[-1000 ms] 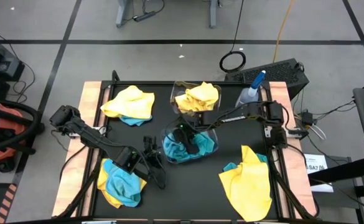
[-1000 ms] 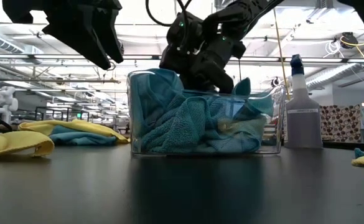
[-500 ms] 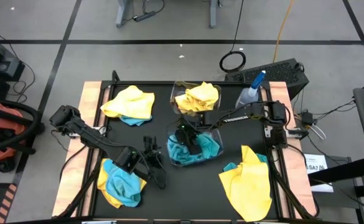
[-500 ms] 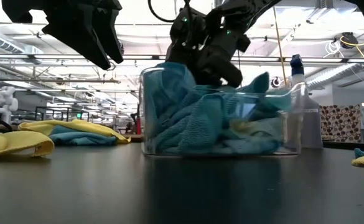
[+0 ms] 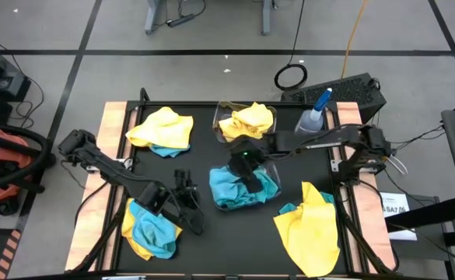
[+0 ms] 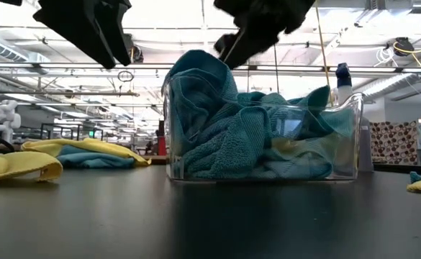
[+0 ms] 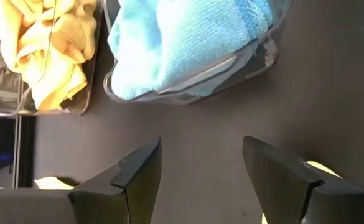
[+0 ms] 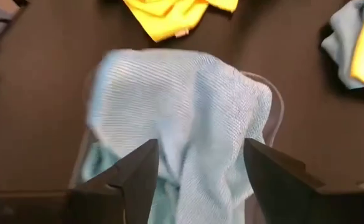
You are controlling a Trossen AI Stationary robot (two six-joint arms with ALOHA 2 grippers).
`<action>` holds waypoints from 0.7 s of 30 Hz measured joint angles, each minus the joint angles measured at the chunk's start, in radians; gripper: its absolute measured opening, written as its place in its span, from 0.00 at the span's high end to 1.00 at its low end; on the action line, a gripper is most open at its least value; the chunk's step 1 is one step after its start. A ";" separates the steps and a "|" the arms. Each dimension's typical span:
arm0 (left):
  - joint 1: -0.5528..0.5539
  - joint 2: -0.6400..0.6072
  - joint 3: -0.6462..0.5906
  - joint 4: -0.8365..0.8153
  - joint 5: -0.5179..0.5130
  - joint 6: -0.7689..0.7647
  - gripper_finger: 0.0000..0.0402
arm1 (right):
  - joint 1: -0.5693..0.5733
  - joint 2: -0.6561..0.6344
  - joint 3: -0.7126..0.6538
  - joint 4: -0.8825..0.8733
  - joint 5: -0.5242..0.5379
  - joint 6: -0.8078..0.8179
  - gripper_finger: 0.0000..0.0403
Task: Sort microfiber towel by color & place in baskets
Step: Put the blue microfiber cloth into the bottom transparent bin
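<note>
- Right gripper hangs directly over the blue basket at table centre, fingers spread with nothing between them. The turquoise towel lies below it, heaped above the rim.
- Yellow basket sits just behind the blue one, holding a yellow towel.
- Left gripper is parked low on the left side, fingers apart and empty, pointing toward the two baskets.
- Unsorted piles: turquoise-over-yellow pile just beside the left gripper; far-left pile at the back; right pile at the front right, long axis running front to back.
- Key relation: the front-left pile lies immediately outboard of the left gripper, so that arm is nearer to it. The right pile falls to the right arm (it must first clear the basket, I'd judge).
- Spray bottle stands at the back right, apart from the towels.
</note>
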 joint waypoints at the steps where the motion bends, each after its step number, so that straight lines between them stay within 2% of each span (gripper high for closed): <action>1: -0.003 -0.005 0.000 -0.006 0.001 -0.003 0.43 | 0.004 -0.017 0.000 -0.009 0.000 0.006 0.43; 11: -0.054 -0.048 0.000 0.003 0.060 -0.080 0.43 | 0.097 -0.176 0.001 -0.164 -0.010 0.025 0.43; 16: -0.085 -0.050 0.000 0.010 0.129 -0.130 0.43 | 0.171 -0.210 0.001 -0.242 -0.043 0.093 0.43; 21: -0.101 -0.050 0.000 0.011 0.154 -0.185 0.43 | 0.260 -0.213 0.001 -0.308 -0.058 0.168 0.43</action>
